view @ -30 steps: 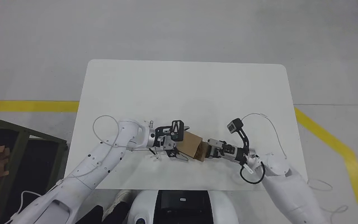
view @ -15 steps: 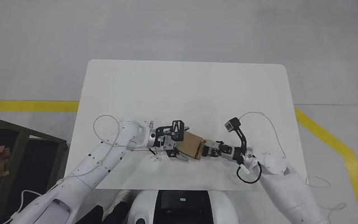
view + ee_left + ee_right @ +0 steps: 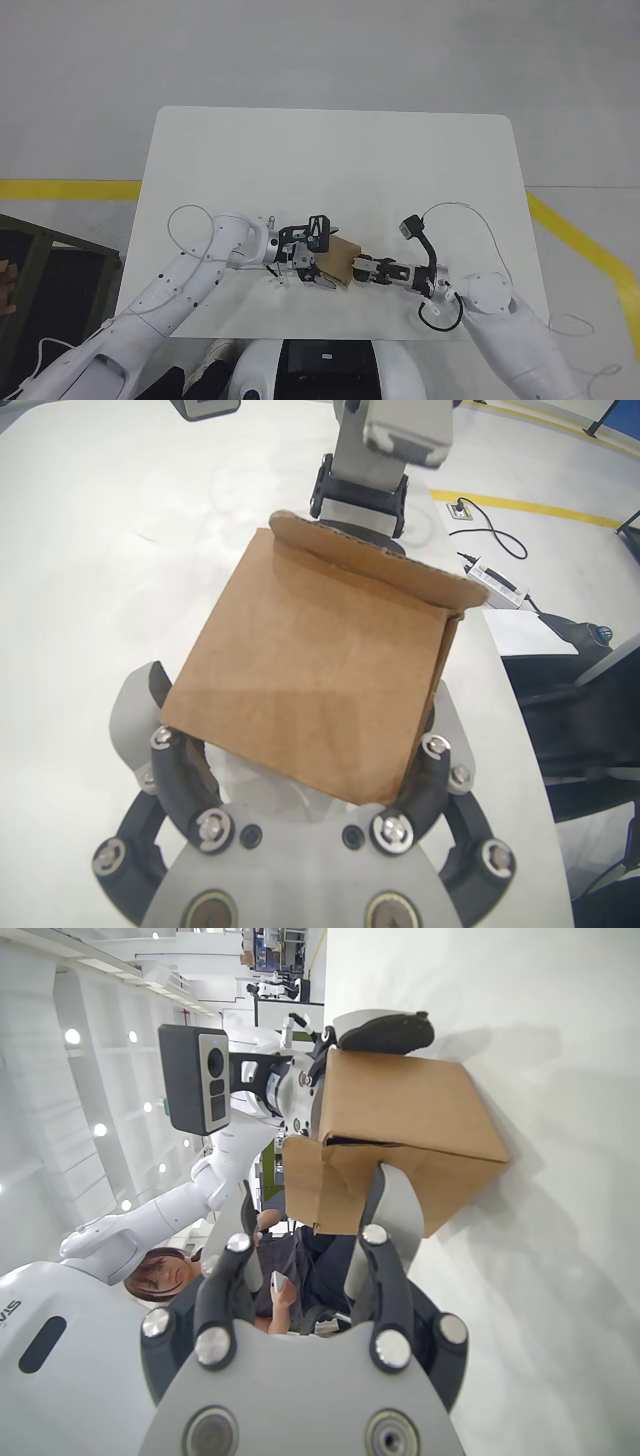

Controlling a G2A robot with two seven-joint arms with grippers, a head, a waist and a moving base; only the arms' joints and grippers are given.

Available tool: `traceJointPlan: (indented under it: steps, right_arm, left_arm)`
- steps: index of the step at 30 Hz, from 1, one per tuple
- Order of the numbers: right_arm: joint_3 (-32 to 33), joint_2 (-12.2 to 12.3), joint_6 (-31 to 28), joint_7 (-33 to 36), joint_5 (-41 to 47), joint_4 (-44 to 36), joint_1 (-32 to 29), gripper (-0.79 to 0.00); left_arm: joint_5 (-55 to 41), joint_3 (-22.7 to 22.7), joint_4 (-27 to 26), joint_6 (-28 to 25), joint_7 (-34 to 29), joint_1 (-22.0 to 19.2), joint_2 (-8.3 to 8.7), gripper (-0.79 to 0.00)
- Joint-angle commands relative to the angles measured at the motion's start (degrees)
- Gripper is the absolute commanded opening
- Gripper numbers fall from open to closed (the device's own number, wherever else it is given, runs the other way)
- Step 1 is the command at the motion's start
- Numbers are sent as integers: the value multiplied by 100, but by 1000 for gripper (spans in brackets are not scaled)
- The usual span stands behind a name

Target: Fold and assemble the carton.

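Observation:
A small brown carton (image 3: pixel 340 260) is up above the white table (image 3: pixel 400 160) near its front edge. My left gripper (image 3: pixel 322 268) is wide open at one end of it, and its fingers (image 3: pixel 162 695) are at both side walls of the carton (image 3: pixel 320 660). My right gripper (image 3: pixel 358 270) is at the opposite end, half open and closing. In the right wrist view an end flap (image 3: pixel 310 1183) stands between the fingers of the right gripper (image 3: pixel 317 1188). One finger (image 3: pixel 392 1198) lies against the end face of the carton (image 3: pixel 410 1098). A curved tuck flap (image 3: pixel 370 565) sticks up at the far end.
A thin white cable (image 3: pixel 180 225) loops on the table beside the left arm. The table's front edge (image 3: pixel 330 338) runs close behind both grippers. A dark crate (image 3: pixel 40 275) stands on the floor to the left. Bare tabletop stretches across the back half.
The right gripper has slid left, up to the carton's end, and less of the carton shows between the grippers. The left arm has stayed put with the carton.

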Motion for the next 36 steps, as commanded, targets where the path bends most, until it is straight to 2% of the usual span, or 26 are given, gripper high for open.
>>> traceJointPlan:
  steps: [1, 4, 12, 23, 36]
  right_arm:
    - [9, 5, 16, 1, -25, -6, -18, -456]
    - [30, 14, 36, -3, -86, 3, -44, -459]
    - [40, 31, 136, -45, -304, 20, -79, -526]
    - [176, 81, 210, -92, -591, -126, -170, -486]
    - [192, 112, 326, -150, -844, -253, -257, -560]
  left_arm:
    - [-11, 4, 0, 0, -7, -4, 2, 0]
    - [-21, 19, 3, 0, -23, -11, 6, 0]
    - [-40, 42, 7, 0, -39, -20, 18, 0]
    - [-75, 63, 5, 0, -58, -30, 36, 0]
    - [-97, 85, -12, 0, -106, -37, 51, 0]
